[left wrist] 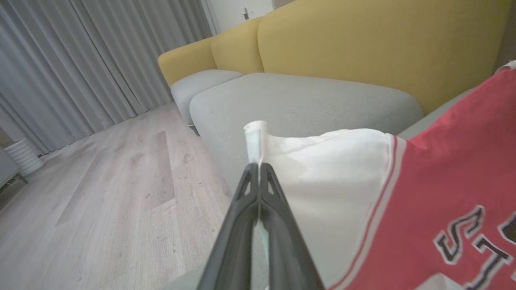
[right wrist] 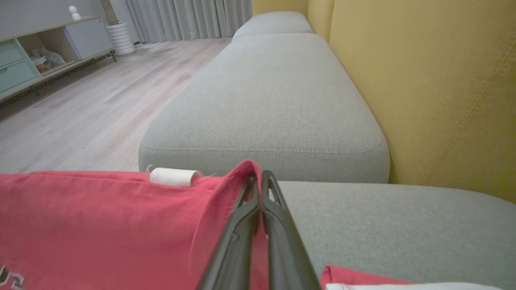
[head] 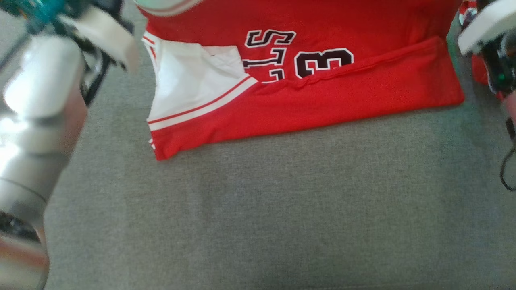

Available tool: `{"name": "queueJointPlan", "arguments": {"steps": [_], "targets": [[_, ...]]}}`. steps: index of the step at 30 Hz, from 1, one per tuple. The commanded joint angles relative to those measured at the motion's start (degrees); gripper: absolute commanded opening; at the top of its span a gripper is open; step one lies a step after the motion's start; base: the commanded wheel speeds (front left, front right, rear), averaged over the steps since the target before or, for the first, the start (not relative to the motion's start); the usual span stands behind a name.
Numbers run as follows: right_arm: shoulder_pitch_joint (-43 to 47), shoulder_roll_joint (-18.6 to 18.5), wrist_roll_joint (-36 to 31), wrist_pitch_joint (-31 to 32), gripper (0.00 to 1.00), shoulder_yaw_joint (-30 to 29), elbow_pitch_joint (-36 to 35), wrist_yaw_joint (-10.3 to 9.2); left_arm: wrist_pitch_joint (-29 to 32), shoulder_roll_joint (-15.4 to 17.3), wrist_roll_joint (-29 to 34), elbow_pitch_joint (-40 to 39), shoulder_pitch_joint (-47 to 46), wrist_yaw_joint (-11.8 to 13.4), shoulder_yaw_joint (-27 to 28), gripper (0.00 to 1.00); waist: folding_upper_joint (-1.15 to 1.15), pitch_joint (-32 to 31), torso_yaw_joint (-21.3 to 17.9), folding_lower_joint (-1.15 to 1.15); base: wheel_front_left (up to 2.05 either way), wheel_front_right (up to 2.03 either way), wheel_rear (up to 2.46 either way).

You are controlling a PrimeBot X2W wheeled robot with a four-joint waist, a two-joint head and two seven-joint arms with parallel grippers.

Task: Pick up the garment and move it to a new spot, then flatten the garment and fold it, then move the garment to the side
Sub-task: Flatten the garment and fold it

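The garment (head: 342, 100) is a red jersey with a white side panel, red-and-white trim and black lettering. It lies across the far part of the grey seat cushion (head: 282, 201), its lower hem folded up. In the left wrist view my left gripper (left wrist: 258, 169) is shut on the white edge of the garment (left wrist: 322, 181), which sticks up past the fingertips. My right gripper (right wrist: 260, 177) is shut on a red edge of the garment (right wrist: 100, 221), which drapes over its fingers. My left forearm (head: 36, 121) and right wrist (head: 487, 28) flank the jersey.
The sofa's yellow backrest (left wrist: 363, 40) rises behind the grey cushions. A wood floor (left wrist: 100, 181) and grey curtains (left wrist: 80, 60) lie beyond the sofa's front edge. A low cabinet (right wrist: 24, 60) stands across the room. A second long cushion (right wrist: 274, 100) adjoins this one.
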Motion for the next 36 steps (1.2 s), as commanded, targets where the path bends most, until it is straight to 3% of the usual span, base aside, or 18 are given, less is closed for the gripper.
{"name": "queueJointPlan", "arguments": {"steps": [1,10,17,22,28,32,33,34,35,36], "targets": [[1.63,-1.37,1.16,0.51,0.0,1.2,-1.7,-0.05,-0.27,2.69,0.39,-1.97,-0.7,-0.36,1.0,0.0,0.0,-1.0,0.8,0.0,0.0,0.0,0.0],[8.89,-7.27,6.18,5.28,0.0,9.42,-4.85,-0.05,3.3,6.94,-1.14,-8.31,8.45,-0.78,-4.74,0.0,0.0,-5.28,2.13,0.0,0.0,0.0,0.0],[13.56,-12.6,9.62,11.15,0.0,16.84,-9.11,-0.05,13.59,13.58,-6.25,-19.79,15.66,-0.81,-11.24,0.0,0.0,-8.11,2.21,0.0,0.0,0.0,0.0],[15.07,-15.86,11.56,14.62,0.0,20.21,-11.39,-0.05,19.69,17.51,-9.21,-26.79,18.34,-0.81,-12.88,0.0,0.0,-9.19,2.0,0.0,0.0,0.0,0.0],[16.12,-17.9,13.9,17.88,0.0,23.49,-14.1,-0.05,23.79,19.11,-10.22,-31.34,20.69,0.16,-14.37,0.0,0.0,-9.36,1.46,0.0,0.0,0.0,0.0],[16.93,-18.38,16.36,20.56,0.0,24.99,-15.0,-0.05,24.26,18.51,-10.11,-31.52,21.67,1.18,-15.05,0.0,0.0,-9.43,1.08,0.0,0.0,0.0,0.0],[17.06,-18.41,16.84,21.29,0.04,25.36,-15.12,-0.05,23.9,18.13,-10.09,-31.26,21.82,1.64,-14.98,0.49,0.0,-9.55,0.97,0.0,0.0,0.0,0.0],[17.18,-18.39,17.49,21.82,0.81,25.46,-15.11,-0.05,23.38,17.72,-9.99,-30.88,21.94,2.23,-14.84,0.94,0.0,-9.75,0.83,0.0,0.0,0.0,0.0],[17.35,-18.28,18.38,22.56,1.0,25.38,-14.9,-0.05,22.82,17.36,-9.8,-30.38,22.01,2.85,-14.71,1.0,0.0,-9.99,0.69,0.0,0.0,0.0,0.0],[17.46,-18.21,19.09,23.37,1.0,25.52,-14.94,-0.05,22.14,16.95,-9.71,-29.81,22.07,3.56,-14.43,1.0,0.0,-10.28,0.55,0.0,0.0,0.0,0.0]]}}
